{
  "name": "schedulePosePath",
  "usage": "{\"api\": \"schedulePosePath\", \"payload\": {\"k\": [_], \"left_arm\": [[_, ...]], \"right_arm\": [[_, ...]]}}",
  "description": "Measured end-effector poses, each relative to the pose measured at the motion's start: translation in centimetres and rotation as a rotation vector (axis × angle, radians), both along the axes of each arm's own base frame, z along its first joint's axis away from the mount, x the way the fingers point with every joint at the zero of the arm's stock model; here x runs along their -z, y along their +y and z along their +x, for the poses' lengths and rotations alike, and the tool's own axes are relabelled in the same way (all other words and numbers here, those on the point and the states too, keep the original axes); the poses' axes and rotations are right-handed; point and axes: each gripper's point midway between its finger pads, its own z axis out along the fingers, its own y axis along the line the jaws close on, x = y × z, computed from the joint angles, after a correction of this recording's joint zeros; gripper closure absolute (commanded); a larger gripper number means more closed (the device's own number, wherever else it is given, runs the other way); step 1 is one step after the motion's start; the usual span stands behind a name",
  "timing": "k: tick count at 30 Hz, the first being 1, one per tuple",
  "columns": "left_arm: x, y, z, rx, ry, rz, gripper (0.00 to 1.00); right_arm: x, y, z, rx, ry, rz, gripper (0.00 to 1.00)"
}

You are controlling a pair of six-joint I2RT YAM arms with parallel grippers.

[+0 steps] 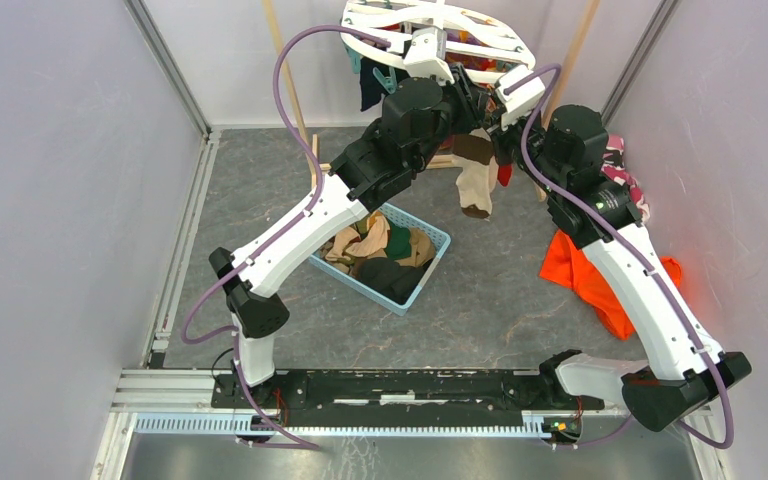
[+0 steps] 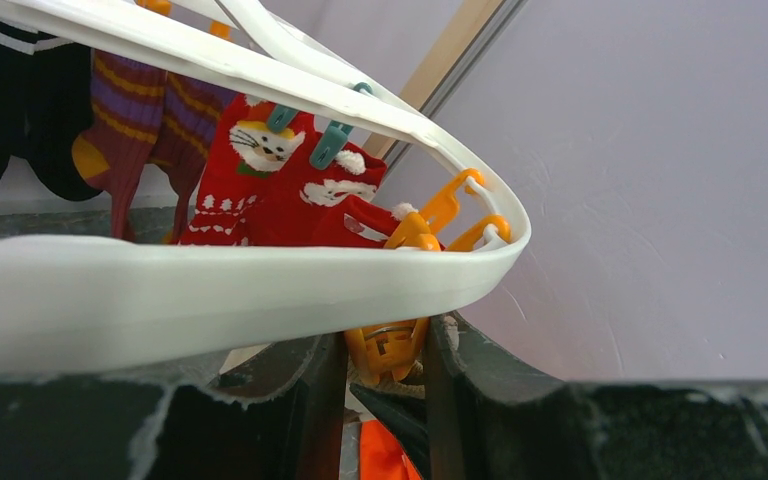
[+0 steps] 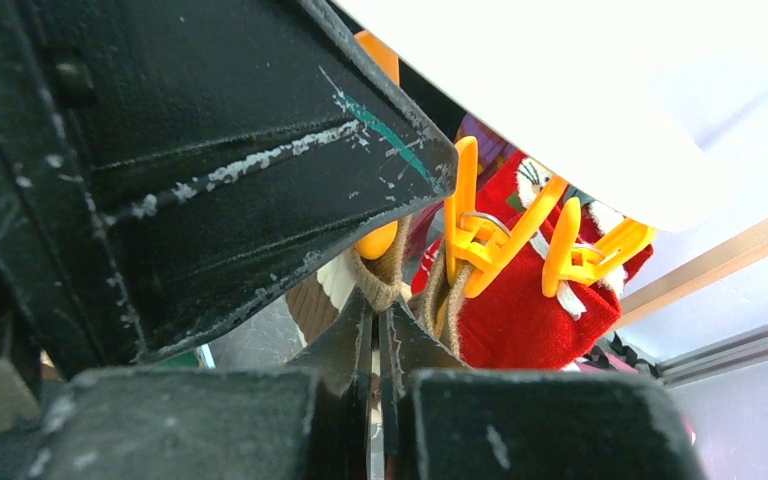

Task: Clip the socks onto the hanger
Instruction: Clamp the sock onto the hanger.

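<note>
The hanger (image 1: 430,25) is a white oval frame hanging at the back, and its rim (image 2: 260,290) crosses the left wrist view. Red socks (image 2: 290,190), purple striped socks (image 2: 150,110) and a navy one (image 2: 10,100) hang from its clips. My left gripper (image 2: 385,345) is shut on an orange clip (image 2: 392,348) under the rim, one finger on each side of it. Just below that clip, my right gripper (image 3: 378,315) is shut on the cuff of a beige-brown striped sock (image 3: 390,275). The rest of that sock (image 1: 475,175) dangles below the hanger.
A blue basket (image 1: 430,270) with more socks stands on the floor under the left arm. An orange cloth (image 1: 590,275) and a pink camouflage garment (image 1: 620,165) lie on the right. Wooden rack poles (image 1: 290,75) stand behind the hanger. Two other orange clips (image 3: 580,250) hang beside the red sock (image 3: 530,310).
</note>
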Motion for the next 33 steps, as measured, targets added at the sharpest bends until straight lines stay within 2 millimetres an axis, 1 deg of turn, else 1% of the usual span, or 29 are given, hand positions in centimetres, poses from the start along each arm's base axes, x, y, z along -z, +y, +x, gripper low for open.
{"api": "schedulePosePath", "payload": {"k": [9,19,25,31,33], "left_arm": [[0.0,0.0,0.0,-0.001,0.000,0.001,0.98],[0.4,0.2,0.1,-0.005,0.006,0.008,0.98],[0.5,0.2,0.1,-0.006,0.007,0.010,0.98],[0.9,0.2,0.2,-0.008,0.013,0.016,0.93],[0.9,0.2,0.2,-0.009,0.014,0.014,0.85]], "right_arm": [[-0.3,0.1,-0.1,-0.005,-0.005,0.011,1.00],[-1.2,0.3,-0.7,-0.024,-0.025,0.039,1.00],[-1.3,0.6,-0.8,-0.036,-0.020,0.059,1.00],[-1.3,0.7,-0.9,-0.040,-0.014,0.071,1.00],[-1.3,0.7,-0.9,-0.040,-0.013,0.072,1.00]]}}
